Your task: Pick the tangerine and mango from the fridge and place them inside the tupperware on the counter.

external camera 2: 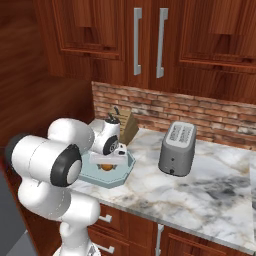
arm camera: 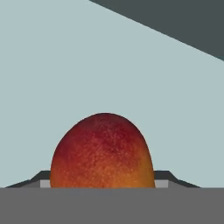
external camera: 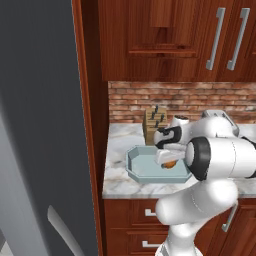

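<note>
The mango (arm camera: 102, 151), red-orange and mottled, sits between my gripper's (arm camera: 103, 183) two fingertips, which press against its sides. The gripper (external camera: 169, 161) hangs low over the pale teal tupperware (external camera: 134, 169) on the marbled counter (external camera: 117, 145). From the right, the mango (external camera 2: 106, 167) shows under the hand, just above the tupperware (external camera 2: 123, 175) floor. The tupperware floor (arm camera: 87, 65) spreads behind the fruit in the hand view. The grey fridge (external camera: 40, 125) door stands at the left. The tangerine is out of view.
A wooden knife block (external camera: 154, 124) stands just behind the tupperware against the brick wall. A grey toaster (external camera 2: 177, 148) stands to the right on the counter (external camera 2: 200, 190). Wooden cabinets hang above.
</note>
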